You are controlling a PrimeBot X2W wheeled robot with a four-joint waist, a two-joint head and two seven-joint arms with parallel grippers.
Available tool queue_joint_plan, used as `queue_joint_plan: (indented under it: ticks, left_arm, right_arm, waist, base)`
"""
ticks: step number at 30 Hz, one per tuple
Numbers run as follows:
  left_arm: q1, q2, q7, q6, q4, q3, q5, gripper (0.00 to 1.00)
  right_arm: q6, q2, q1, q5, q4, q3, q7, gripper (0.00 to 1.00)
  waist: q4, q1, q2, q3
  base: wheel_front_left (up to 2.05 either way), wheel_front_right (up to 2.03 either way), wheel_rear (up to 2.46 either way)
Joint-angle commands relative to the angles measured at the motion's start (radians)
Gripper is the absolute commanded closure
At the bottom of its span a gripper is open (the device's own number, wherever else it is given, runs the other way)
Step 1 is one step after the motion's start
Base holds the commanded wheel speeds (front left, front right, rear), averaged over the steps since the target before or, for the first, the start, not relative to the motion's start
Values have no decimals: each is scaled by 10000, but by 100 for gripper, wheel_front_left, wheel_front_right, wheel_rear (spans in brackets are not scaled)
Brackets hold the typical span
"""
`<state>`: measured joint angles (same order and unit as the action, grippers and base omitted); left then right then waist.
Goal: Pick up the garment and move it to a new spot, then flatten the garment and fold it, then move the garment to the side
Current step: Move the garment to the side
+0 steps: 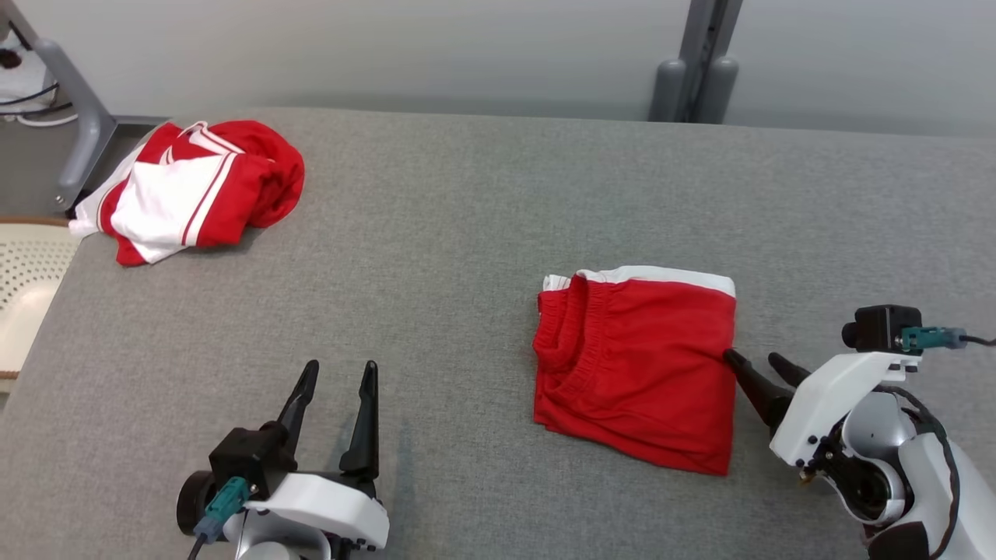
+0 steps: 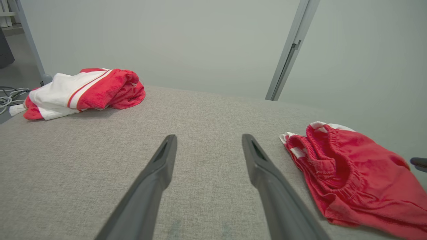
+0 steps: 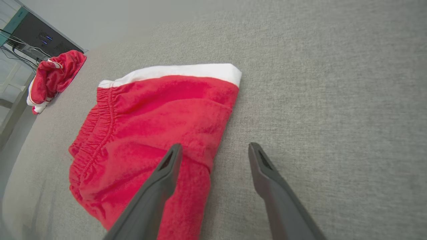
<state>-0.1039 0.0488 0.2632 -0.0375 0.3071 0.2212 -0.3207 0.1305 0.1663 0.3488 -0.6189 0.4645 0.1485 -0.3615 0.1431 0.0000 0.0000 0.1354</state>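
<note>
The garment [image 1: 638, 365] is a pair of red shorts with a white band, lying folded into a rough square right of the grey table's [image 1: 467, 233] middle. My right gripper [image 1: 752, 356] is open at its right edge. In the right wrist view that gripper [image 3: 215, 145] straddles the garment's [image 3: 160, 113] edge, one finger over red cloth and the other over bare table. My left gripper [image 1: 340, 365] stands open near the front left, nothing between its fingers. From the left wrist, that gripper [image 2: 209, 136] points across bare table with the garment [image 2: 353, 173] off to its right.
A second red-and-white garment [image 1: 194, 190] lies crumpled at the table's far left corner, also seen from the left wrist [image 2: 83, 90]. A grey frame leg [image 1: 78, 132] and a cream perforated panel [image 1: 23, 272] stand beyond the left edge. A grey post [image 1: 696, 62] rises behind the table.
</note>
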Motion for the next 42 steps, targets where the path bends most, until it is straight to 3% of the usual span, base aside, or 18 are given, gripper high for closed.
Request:
queue_joint_plan:
  ticks: [1, 13, 14, 15, 16, 18, 19, 30, 42]
  left_arm:
    - [-144, 38, 20, -68, -50, 16, -88, 0]
    - [-311, 38, 20, -190, -123, 67, -234, 0]
    - [-322, 36, 20, -202, -137, 69, -232, 0]
    - [-329, 38, 20, -208, -145, 70, -221, 0]
    - [-331, 38, 20, -207, -148, 69, -216, 0]
    - [-338, 38, 20, -202, -167, 60, -201, 0]
    - [-357, 36, 20, -200, -191, 52, -187, 0]
    - [-563, 35, 20, -70, -534, -34, -260, 0]
    - [-916, 51, 20, 281, -774, -308, 644, 0]
  right_arm:
    - [5, 57, 84, -238, 37, 45, -291, 0]
    - [5, 148, 375, -831, 283, 95, -1537, 0]
    - [5, 135, 419, -818, 312, 115, -1557, 33]
    - [5, 129, 466, -788, 324, 154, -1548, 44]
    - [5, 131, 496, -764, 322, 202, -1512, 64]
    - [5, 156, 564, -743, 276, 286, -1384, 80]
    - [5, 189, 603, -737, 276, 339, -1353, 100]
    - [3, 1048, 1094, -813, 15, 998, -807, 100]
    - [3, 1568, 1665, -946, 206, 1135, -11, 100]
  waist:
    - [154, 0, 0, 155]
    - [428, 0, 0, 437]
    - [429, 0, 0, 459]
    - [427, 0, 0, 479]
    - [426, 0, 0, 497]
    - [409, 0, 0, 539]
    - [389, 0, 0, 566]
    - [-347, 0, 0, 1048]
    - [-2767, 0, 0, 1750]
  base:
    - [0, 0, 0]
    - [0, 0, 0]
    - [0, 0, 0]
    - [0, 0, 0]
    - [0, 0, 0]
    - [0, 0, 0]
    - [0, 0, 0]
    - [0, 0, 0]
    - [0, 0, 0]
